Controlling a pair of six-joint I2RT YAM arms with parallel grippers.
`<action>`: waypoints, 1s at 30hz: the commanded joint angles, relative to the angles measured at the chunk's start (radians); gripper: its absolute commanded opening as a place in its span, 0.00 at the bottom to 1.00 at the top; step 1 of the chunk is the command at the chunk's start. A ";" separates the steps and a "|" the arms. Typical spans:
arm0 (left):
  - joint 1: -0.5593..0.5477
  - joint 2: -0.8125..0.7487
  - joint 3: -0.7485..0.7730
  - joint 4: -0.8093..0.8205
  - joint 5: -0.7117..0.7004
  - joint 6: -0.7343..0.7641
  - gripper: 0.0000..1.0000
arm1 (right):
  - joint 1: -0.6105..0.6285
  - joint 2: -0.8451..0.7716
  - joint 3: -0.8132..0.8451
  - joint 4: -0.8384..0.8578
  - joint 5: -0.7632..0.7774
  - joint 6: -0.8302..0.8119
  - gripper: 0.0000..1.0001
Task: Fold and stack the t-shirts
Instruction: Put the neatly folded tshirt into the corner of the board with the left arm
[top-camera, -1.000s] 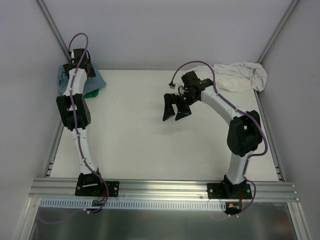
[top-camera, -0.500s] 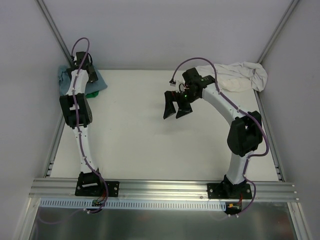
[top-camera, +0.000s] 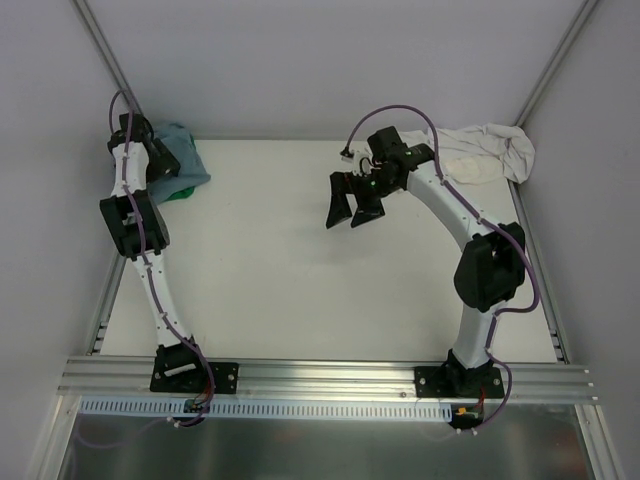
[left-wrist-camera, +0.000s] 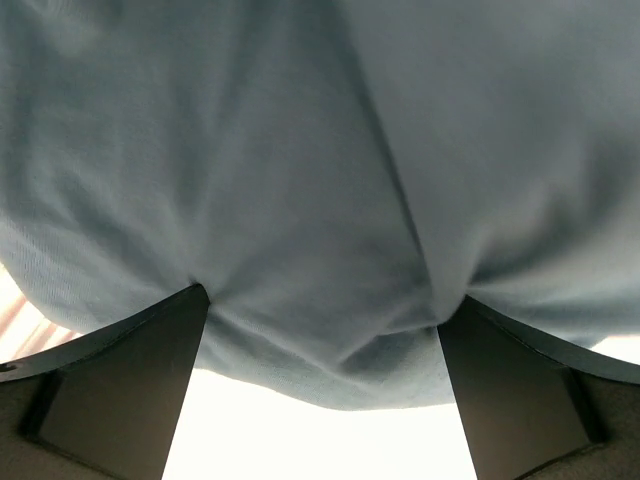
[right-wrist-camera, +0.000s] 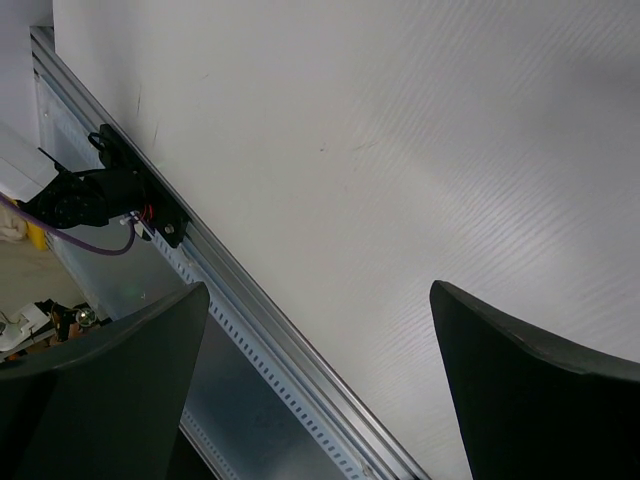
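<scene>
Folding is not yet begun: slate-blue shirt (top-camera: 182, 160) and green shirt (top-camera: 180, 190) lie crumpled at the worktop's (top-camera: 300, 290) far-left corner, cream shirt (top-camera: 480, 150) far-right. Left tool (left-wrist-camera: 322, 295) gapes wide on the blue; right tool (top-camera: 350, 215) hangs wide and empty above mid-worktop.

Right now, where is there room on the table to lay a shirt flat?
Bare: the table middle, between the left arm and right arm, nearer than the right gripper. Crowded: far left corner, blue shirt with green shirt; far right corner, cream shirt.

dusty slate-blue t-shirt (left-wrist-camera: 320, 200), bright green t-shirt (top-camera: 179, 191), cream t-shirt (top-camera: 485, 150) (all plain), white table (top-camera: 300, 290)
</scene>
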 joint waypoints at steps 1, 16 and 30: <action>0.046 0.049 0.017 -0.217 0.094 -0.085 0.99 | -0.015 -0.011 0.038 0.006 -0.022 0.011 0.99; 0.047 0.066 0.010 -0.285 0.365 -0.020 0.99 | -0.035 -0.056 0.013 0.078 -0.031 0.054 1.00; -0.022 0.077 0.012 -0.289 0.303 0.057 0.99 | -0.038 -0.085 -0.033 0.110 -0.036 0.069 1.00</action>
